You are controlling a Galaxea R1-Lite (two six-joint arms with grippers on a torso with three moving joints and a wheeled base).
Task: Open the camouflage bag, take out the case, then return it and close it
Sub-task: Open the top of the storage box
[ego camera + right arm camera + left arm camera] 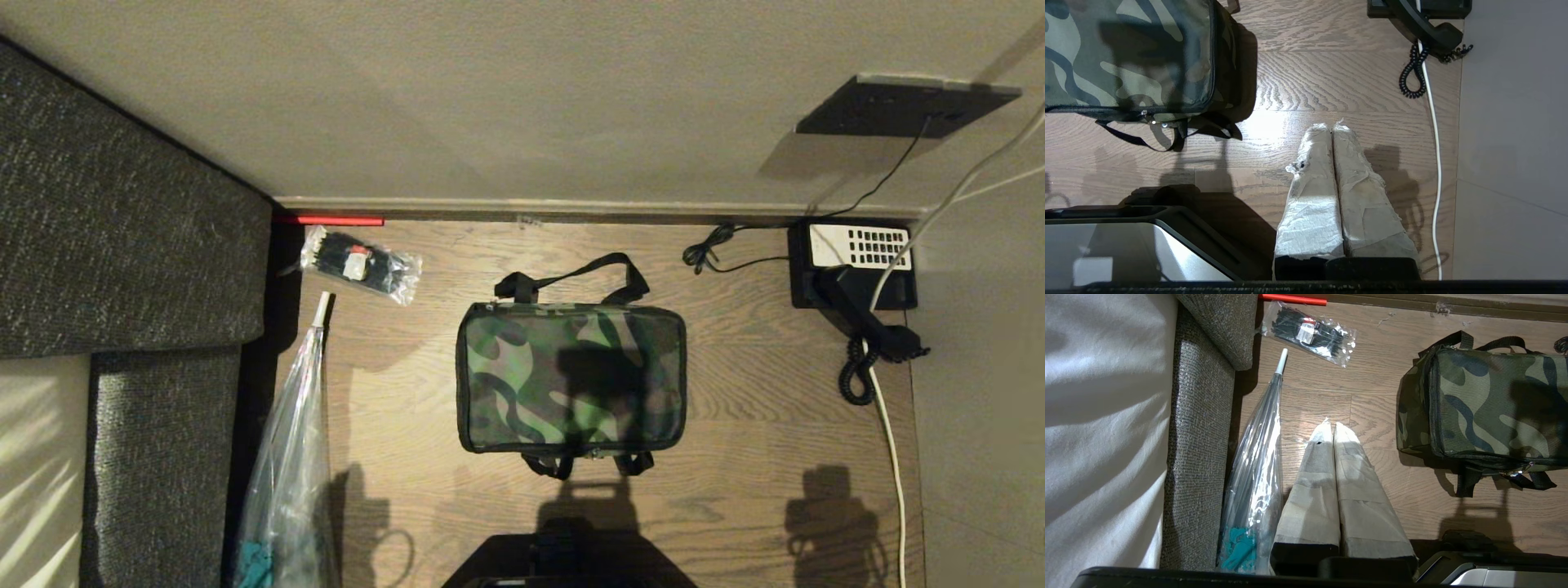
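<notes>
One camouflage bag (571, 377) lies zipped at the centre of the wooden floor (767, 425). Two pincers, left pincer (1331, 428) and right pincer (1329, 130), hang pressed together, empty, one at each side of it.

Green, black and tan camouflage bag (571, 377) on brown wood-grain floor (759, 425); black telephone (853, 269).

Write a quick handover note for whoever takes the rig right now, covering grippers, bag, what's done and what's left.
Left gripper: shut, empty, above bare floor between the clear folded umbrella and the camouflage bag.
Right gripper: shut, empty, above the floor between the bag and the telephone.
Bag: lying flat on the wood floor, lid closed, straps loose.
Case: not visible.
Done: nothing that shows.
Left: open the bag, take the case out, return it, close the bag.
</notes>
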